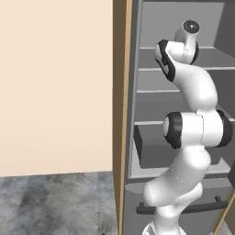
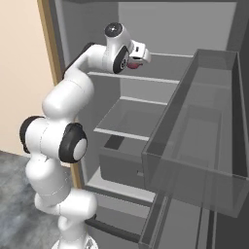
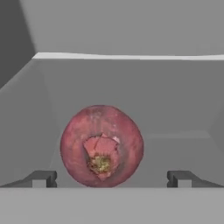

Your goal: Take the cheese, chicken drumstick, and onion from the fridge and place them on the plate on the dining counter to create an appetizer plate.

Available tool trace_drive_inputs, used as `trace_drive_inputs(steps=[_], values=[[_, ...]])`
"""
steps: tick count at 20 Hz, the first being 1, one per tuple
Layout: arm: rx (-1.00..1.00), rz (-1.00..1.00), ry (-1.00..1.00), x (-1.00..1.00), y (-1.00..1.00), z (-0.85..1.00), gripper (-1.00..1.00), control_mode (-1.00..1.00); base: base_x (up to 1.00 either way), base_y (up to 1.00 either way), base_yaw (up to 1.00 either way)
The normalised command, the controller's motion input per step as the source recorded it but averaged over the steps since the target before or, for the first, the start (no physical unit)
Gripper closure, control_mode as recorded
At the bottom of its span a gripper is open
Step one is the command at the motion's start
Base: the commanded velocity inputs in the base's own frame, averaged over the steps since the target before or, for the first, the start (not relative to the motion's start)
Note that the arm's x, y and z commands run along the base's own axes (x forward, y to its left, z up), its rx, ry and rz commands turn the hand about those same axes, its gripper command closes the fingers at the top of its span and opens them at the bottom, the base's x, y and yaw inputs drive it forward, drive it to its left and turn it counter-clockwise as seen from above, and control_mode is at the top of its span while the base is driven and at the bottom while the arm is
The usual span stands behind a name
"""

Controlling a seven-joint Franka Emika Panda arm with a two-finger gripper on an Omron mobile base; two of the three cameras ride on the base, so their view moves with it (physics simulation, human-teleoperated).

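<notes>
Grey fridge [image 2: 194,58] shelves surround the onion [image 3: 101,146], resting left of centre between the tool's [image 3: 111,178] spread fingers at 8 and 4 o'clock; closing evenly across its widest part should prevent slipping.

A: Where is the fridge [image 1: 183,114]?
B: Right half of the left base view, standing open; a wall [image 1: 55,87] takes the left half, floor [image 1: 55,204] at lower left.

A: And the onion [image 3: 102,145]?
B: Centre of the hand view, low in frame, between the two fingertips [image 3: 41,178] of the tool [image 3: 111,178], apart from each. It lies on an upper shelf [image 2: 165,73], at upper centre of the right base view.

A: Lower down?
B: A drawer [image 2: 121,168] at centre, a door bin [image 2: 204,146] at right.
</notes>
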Motion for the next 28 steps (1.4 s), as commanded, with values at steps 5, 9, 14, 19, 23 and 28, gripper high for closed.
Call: trace_drive_inputs(steps=[5,9,14,19,23,28], values=[[0.0,0.0,0.0,0.48,-0.01,-0.05,-1.0,-1.0,0.0,0.0,0.0],[0.0,0.0,0.0,0.3,0.0,-0.1,-1.0,-1.0,0.0,0.0,0.0],[0.0,0.0,0.0,0.09,0.0,-0.19,1.0,-1.0,0.0,0.0,0.0],[0.0,-0.02,-0.04,-0.35,0.0,-0.02,1.0,-1.0,0.0,0.0,0.0],[0.0,-0.08,-0.24,-1.0,0.0,0.05,1.0,-1.0,0.0,0.0,0.0],[0.0,-0.11,-0.29,-1.0,0.13,0.2,1.0,-1.0,0.0,0.0,0.0]])
